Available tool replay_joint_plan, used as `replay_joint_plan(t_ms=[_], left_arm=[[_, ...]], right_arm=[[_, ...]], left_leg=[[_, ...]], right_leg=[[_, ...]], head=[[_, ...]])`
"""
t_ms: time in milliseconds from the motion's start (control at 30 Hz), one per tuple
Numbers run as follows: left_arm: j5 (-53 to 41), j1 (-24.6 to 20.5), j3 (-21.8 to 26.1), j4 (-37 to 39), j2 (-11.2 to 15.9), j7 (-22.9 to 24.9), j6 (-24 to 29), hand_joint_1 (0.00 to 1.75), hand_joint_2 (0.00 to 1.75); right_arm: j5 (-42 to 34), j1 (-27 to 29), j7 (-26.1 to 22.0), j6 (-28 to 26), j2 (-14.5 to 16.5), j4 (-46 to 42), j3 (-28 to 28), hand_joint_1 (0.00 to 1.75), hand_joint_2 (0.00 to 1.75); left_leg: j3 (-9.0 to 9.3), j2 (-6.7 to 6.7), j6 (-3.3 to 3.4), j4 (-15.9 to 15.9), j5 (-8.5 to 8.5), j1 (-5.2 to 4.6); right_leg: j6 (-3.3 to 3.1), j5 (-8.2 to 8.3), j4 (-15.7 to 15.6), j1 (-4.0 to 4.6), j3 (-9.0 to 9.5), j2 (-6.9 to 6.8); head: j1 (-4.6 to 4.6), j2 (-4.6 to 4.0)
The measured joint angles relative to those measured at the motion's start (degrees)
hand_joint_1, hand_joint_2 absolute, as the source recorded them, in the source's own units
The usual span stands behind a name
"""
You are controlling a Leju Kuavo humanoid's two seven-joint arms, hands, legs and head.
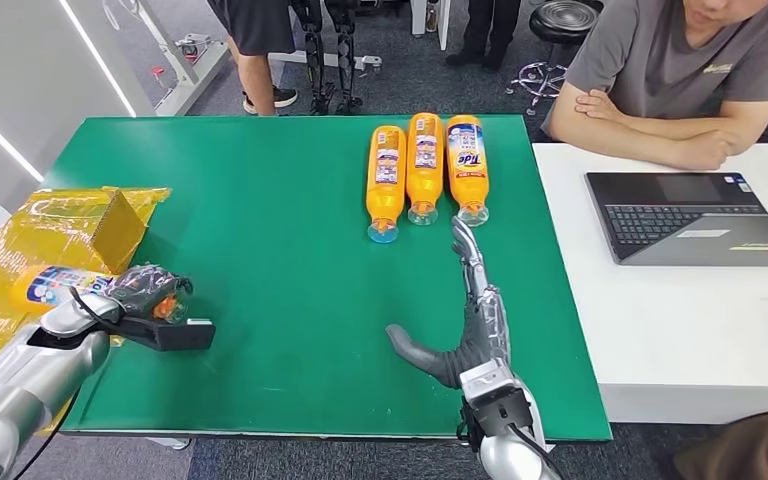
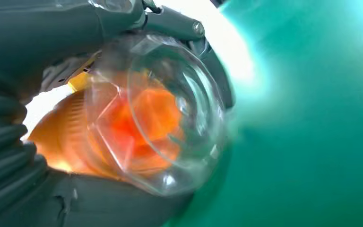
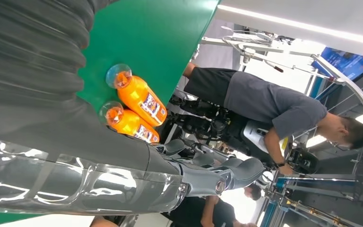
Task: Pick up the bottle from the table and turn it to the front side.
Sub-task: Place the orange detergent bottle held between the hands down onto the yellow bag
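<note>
A clear domed cap over an orange neck (image 2: pixel 156 123) is being presented closest to the left wrist camera, belonging to the orange plastic detergent bottle (image 1: pixel 110 285) that is being grasped by the left hand (image 1: pixel 145 300) at the green table's (image 1: pixel 260 250) left edge, beside yellow plastic-wrapped packaging (image 1: pixel 50 230). The right hand (image 1: pixel 465 320) is being held raised above the table, fingers released and extended toward three further orange bottles (image 1: pixel 425 165) lying side by side. For the turn to be done well, the held bottle is judged to need rolling about its long axis under a firm grip. "Tide" is being displayed on the rightmost bottle (image 1: pixel 467 160); other labels are not being resolved.
</note>
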Motion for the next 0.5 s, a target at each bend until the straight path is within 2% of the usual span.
replay_joint_plan(t_ms=[333,500], left_arm=[[1.03,-0.05,0.0,-0.02,-0.05,0.74,0.7,0.0,1.75],[1.67,0.79,0.03,-0.5,0.69,1.43,2.96,0.0,1.75]], right_arm=[[-0.01,-0.29,0.03,-0.31,0.0,0.11,0.02,0.0,1.75],[-0.19,-0.49,0.03,-0.39,0.0,0.51,0.06,0.0,1.75]], left_leg=[[0.09,0.02,0.0,-0.01,0.0,0.0],[0.11,0.05,0.0,-0.02,0.0,0.01]], right_leg=[[0.0,0.0,0.02,0.0,0.07,0.02],[-0.01,0.0,0.04,0.0,0.06,0.05]], head=[[-0.01,0.0],[-0.01,0.0]])
